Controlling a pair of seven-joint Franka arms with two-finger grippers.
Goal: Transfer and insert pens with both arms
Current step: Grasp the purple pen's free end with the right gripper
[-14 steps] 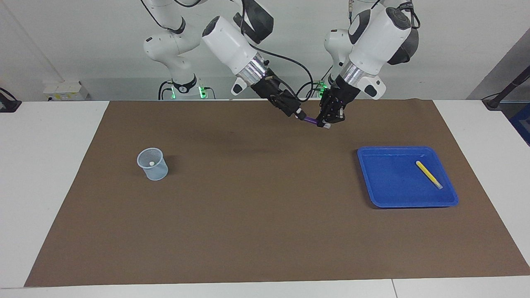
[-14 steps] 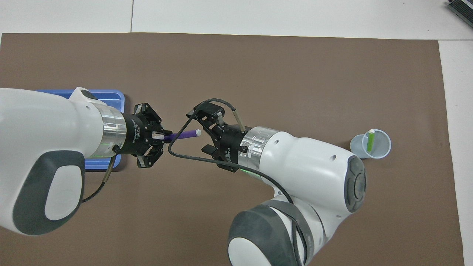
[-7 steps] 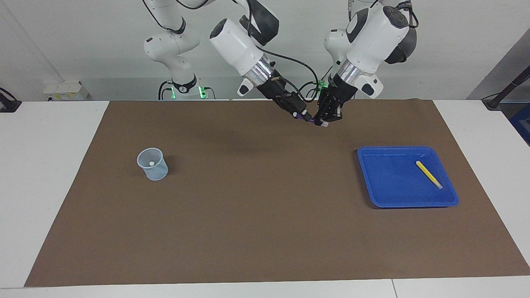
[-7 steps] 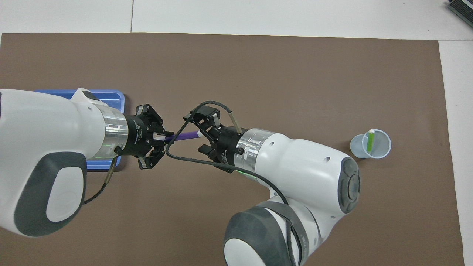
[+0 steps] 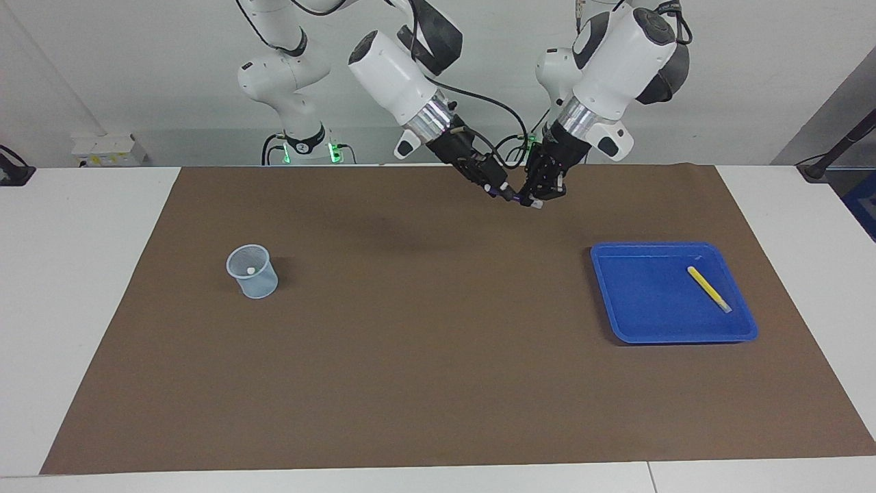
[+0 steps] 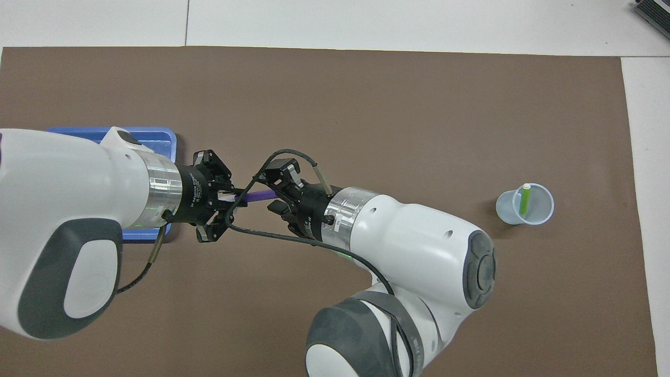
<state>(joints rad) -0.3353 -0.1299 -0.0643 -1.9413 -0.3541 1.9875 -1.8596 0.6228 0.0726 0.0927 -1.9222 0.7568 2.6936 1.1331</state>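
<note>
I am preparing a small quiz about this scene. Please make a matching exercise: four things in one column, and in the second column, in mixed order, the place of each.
Things:
1. purple pen
2. yellow pen
3. green pen
4. clear cup

Places:
A. standing in the clear cup
B. on the brown mat, toward the right arm's end
C. in the air, between the left gripper and the right gripper
D. lying in the blue tray

Pairs: 1-C, 2-D, 3-A, 4-B

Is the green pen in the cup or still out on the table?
In. The green pen stands nearly upright inside the clear cup, leaning on its wall, whitish cap on top.
</note>
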